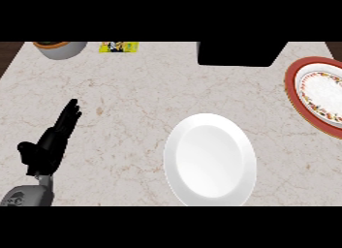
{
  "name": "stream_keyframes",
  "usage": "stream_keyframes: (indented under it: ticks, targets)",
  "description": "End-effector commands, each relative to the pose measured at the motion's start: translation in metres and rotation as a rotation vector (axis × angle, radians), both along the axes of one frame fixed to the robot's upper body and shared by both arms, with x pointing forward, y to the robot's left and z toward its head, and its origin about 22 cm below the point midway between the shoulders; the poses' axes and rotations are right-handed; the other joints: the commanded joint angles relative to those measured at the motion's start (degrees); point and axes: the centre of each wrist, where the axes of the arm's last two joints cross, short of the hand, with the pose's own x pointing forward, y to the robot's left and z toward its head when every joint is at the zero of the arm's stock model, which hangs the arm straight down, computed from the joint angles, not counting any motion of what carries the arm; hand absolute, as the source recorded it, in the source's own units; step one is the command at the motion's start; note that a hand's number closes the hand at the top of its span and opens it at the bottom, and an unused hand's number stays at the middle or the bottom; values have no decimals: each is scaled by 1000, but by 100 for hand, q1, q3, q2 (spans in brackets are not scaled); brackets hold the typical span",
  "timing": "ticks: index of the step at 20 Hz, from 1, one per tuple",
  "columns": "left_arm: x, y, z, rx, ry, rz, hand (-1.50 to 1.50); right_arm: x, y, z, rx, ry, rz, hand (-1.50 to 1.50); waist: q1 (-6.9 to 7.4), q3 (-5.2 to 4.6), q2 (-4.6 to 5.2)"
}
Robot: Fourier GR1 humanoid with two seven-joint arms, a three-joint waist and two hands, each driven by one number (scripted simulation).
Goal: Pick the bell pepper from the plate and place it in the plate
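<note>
- left hand (48, 140): lower left over the counter (131, 101), fingers straight and close together, pointing away from the robot, holding nothing
- white plate (209, 162): centre of the view, near the counter's front edge
- red-rimmed plate (293, 89): right edge, partly cut off, patterned ring inside
- bell pepper: can't tell where it is from this view
- far edge: grey bowl (61, 49), yellow packet (118, 47), black box (241, 53)

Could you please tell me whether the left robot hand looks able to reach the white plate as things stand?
Probably yes: the left robot hand is open, and only bare counter lies between it and the white plate to its right.
</note>
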Motion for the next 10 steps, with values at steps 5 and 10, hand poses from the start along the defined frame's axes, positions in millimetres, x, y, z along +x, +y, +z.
stream_keyframes:
  ticks: [5,10]
  targets:
    - [-7,-20,1,1,-14,14,0,71,55,-37,61,30,92,150,-20,-1,-6]
    - [-1,-1,1,15,13,25,0,109,94,-50,61,50,109,150,-30,-2,-4]
